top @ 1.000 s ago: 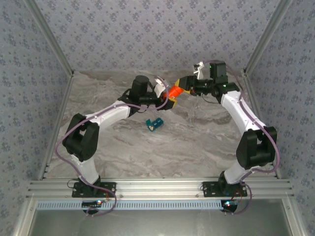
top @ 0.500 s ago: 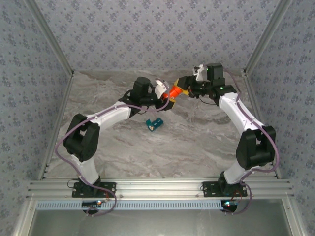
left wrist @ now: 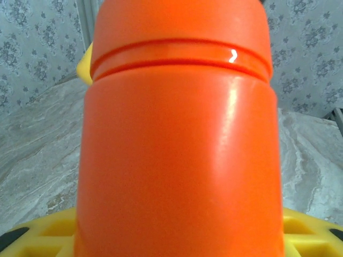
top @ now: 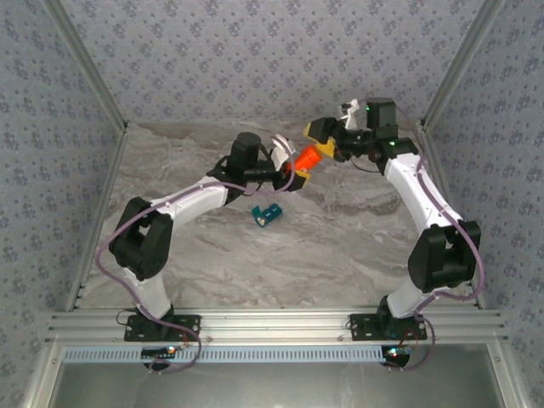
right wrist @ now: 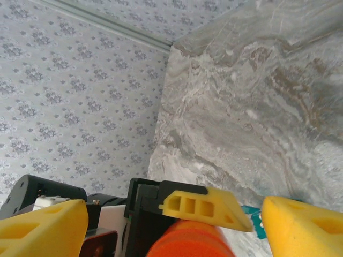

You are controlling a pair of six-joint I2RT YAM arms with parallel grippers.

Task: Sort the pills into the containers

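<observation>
Three patterned walls (top: 272,59), marbled table (top: 340,229), left tool (top: 291,163) pinching orange bottle (top: 308,156), right tool (top: 323,138) spread.

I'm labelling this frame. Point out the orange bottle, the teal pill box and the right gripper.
orange bottle (top: 308,157), top external view, on the middle of its body.
teal pill box (top: 267,214), top external view, on its upper face.
right gripper (top: 318,139), top external view, midway between its yellow fingertips.
</observation>
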